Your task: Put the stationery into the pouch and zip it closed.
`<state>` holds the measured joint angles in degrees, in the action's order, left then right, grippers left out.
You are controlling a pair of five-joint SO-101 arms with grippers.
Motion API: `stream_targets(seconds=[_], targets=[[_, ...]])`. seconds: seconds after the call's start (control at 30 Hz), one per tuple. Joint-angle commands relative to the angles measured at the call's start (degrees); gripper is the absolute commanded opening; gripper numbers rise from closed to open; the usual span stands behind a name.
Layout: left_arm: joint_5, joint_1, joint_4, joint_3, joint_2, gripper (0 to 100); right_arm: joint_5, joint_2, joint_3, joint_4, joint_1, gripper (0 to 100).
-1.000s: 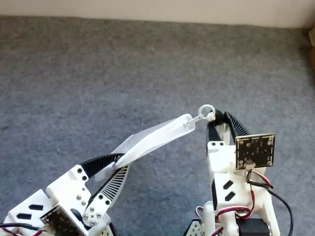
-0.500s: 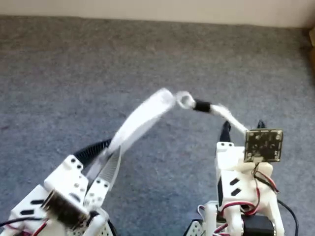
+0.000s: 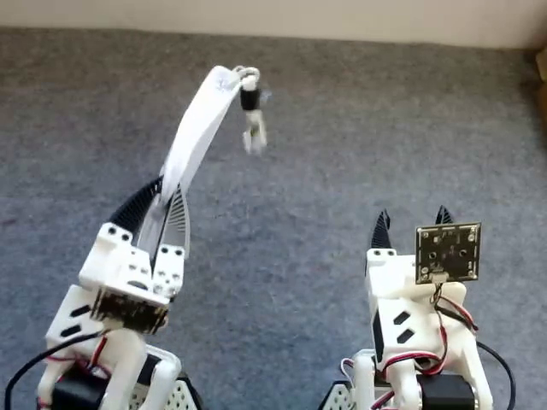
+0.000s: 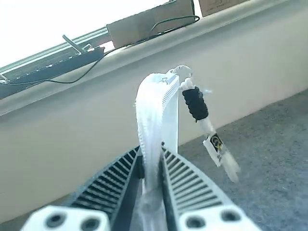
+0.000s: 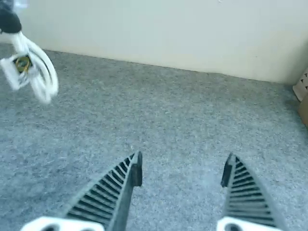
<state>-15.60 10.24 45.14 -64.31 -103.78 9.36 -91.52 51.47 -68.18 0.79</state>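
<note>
My left gripper [image 3: 162,203] is shut on the low end of a white translucent pouch [image 3: 195,120]. It holds the pouch raised off the grey carpet, with the top end toward the far wall. The left wrist view has the pouch [image 4: 156,115] standing edge-on between the left gripper's [image 4: 153,161] fingers. From its top end hangs the zip pull [image 3: 250,100], a black wrapped cord [image 4: 195,102] with a white tag [image 4: 219,150]. My right gripper [image 3: 412,220] is open near the front of the table with nothing between its fingers [image 5: 127,185]. Far from it, the dangling tag [image 5: 28,67] swings.
Grey carpet [image 3: 359,120] covers the whole work surface. A cream wall [image 3: 273,17] runs along the back. Cardboard boxes [image 4: 149,24] and a cable sit on the ledge above it. A brown box corner [image 5: 302,94] stands at the carpet's right edge.
The right gripper has let go of the zip pull, opened and drawn back. The left arm has swung the pouch up and toward the far left, and the pull now dangles free.
</note>
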Motion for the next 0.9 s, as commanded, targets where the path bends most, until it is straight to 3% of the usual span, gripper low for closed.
stream_targets(seconds=[0.0,0.2,0.43,0.63,0.87], targets=[[-2.02,-0.57,-7.12,-2.68,-0.92,1,-3.08,0.13,-2.07,0.22,0.57,24.8],[-1.93,-0.22,-8.09,-5.58,0.48,1,-3.6,0.22,-2.07,0.22,0.57,24.8],[-1.58,5.32,-8.26,-4.26,14.2,1,-3.6,0.22,-1.98,0.22,0.57,24.8],[3.25,6.9,-8.18,0.48,22.37,1,-3.69,0.22,-1.98,0.13,0.57,24.8],[3.43,7.34,-8.09,1.19,25.54,18,-3.69,0.22,-1.98,-0.13,0.57,24.8]])
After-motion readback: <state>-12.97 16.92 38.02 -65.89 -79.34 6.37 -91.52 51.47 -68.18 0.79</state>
